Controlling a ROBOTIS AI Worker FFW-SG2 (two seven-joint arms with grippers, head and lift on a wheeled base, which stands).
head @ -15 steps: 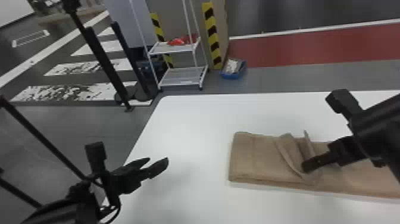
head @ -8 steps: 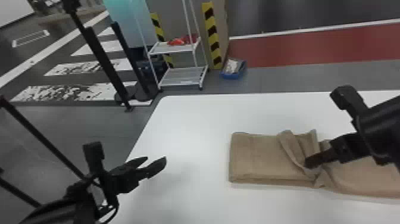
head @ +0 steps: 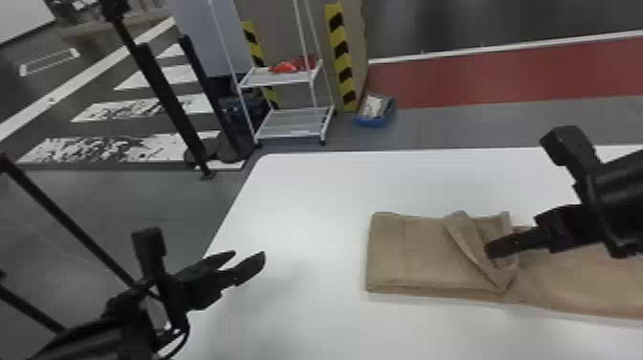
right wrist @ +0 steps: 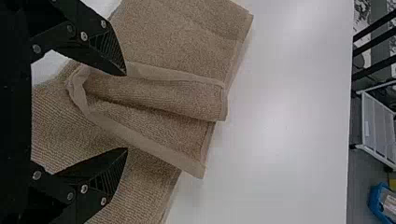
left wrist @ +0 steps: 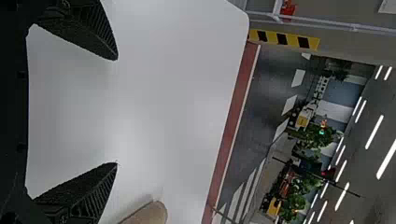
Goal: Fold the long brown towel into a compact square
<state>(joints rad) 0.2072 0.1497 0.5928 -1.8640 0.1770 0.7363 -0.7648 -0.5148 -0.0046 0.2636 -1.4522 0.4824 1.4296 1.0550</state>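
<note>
Brown towel [head: 411, 253] lies on the white table [head: 306, 201], long axis left-right, folded end pointing left. Right gripper [head: 493, 250], spread and empty over its rumpled flap, has risen slightly. Left gripper [head: 249, 253] gapes, empty, above the table. Beyond, a blue bin [head: 373, 122] holds white material [head: 371, 106].

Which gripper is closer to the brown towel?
The right one: the right gripper is open over the towel's bunched fold, while the left gripper is open off its left end.

Towel [head: 411, 258] cropped at right, right arm [head: 622, 191] cropped
</note>
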